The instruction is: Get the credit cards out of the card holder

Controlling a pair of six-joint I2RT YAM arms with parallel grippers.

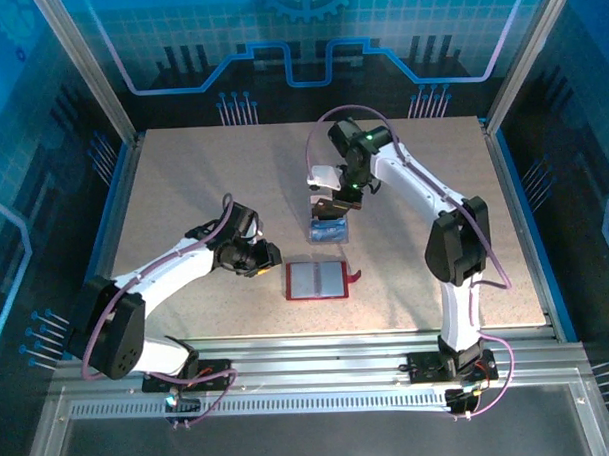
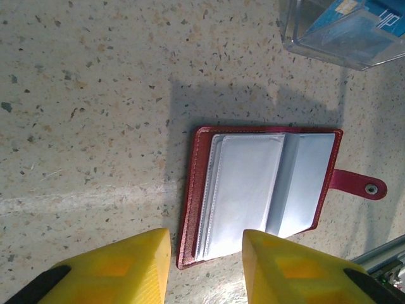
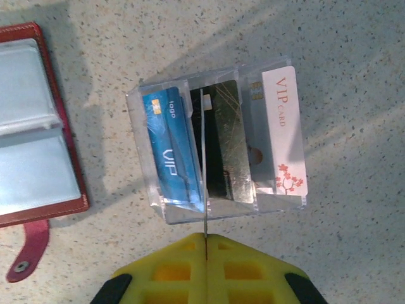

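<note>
The red card holder (image 1: 316, 280) lies open and flat on the table, its greyish pockets (image 2: 253, 190) facing up and the snap tab (image 2: 361, 185) sticking out to the right. My left gripper (image 2: 205, 244) hovers open over the holder's left edge, holding nothing. My right gripper (image 3: 205, 235) is shut on a thin card (image 3: 204, 164) seen edge-on, right above the clear tray (image 3: 221, 212). Inside the tray stand a blue card (image 3: 169, 149), a dark card (image 3: 228, 145) and a pale VIP card (image 3: 281, 133).
The clear tray (image 1: 328, 230) sits just behind the holder, under the right gripper (image 1: 334, 205). Speckled tabletop stretches to the left and right of both. Metal rails run along the near edge, and blue walls enclose the other sides.
</note>
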